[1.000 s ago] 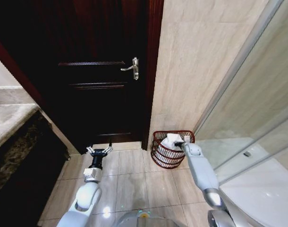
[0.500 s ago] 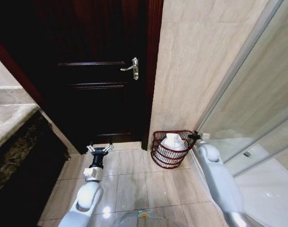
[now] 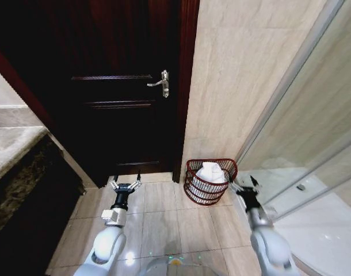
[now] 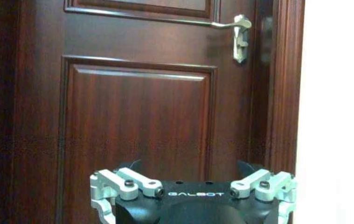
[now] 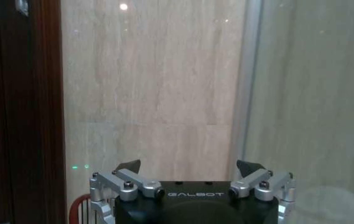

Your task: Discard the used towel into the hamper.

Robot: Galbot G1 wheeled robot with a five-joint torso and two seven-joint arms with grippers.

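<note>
towel [image 3: 210, 172] lies in hamper [image 3: 194, 190] | right gripper [image 3: 245, 185] spread, empty, just right of rim; lift clear without snagging wire | left gripper [image 3: 125, 185] spread, idle near door [image 3: 106, 86]

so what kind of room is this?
Most likely a bathroom: a glass shower screen beside beige wall tile, a tiled floor, and a wire hamper holding a white towel by the wooden door.

A dark wooden door [image 3: 118, 86] with a metal handle [image 3: 161, 83] meets beige tiled walls [image 3: 244, 69].
</note>
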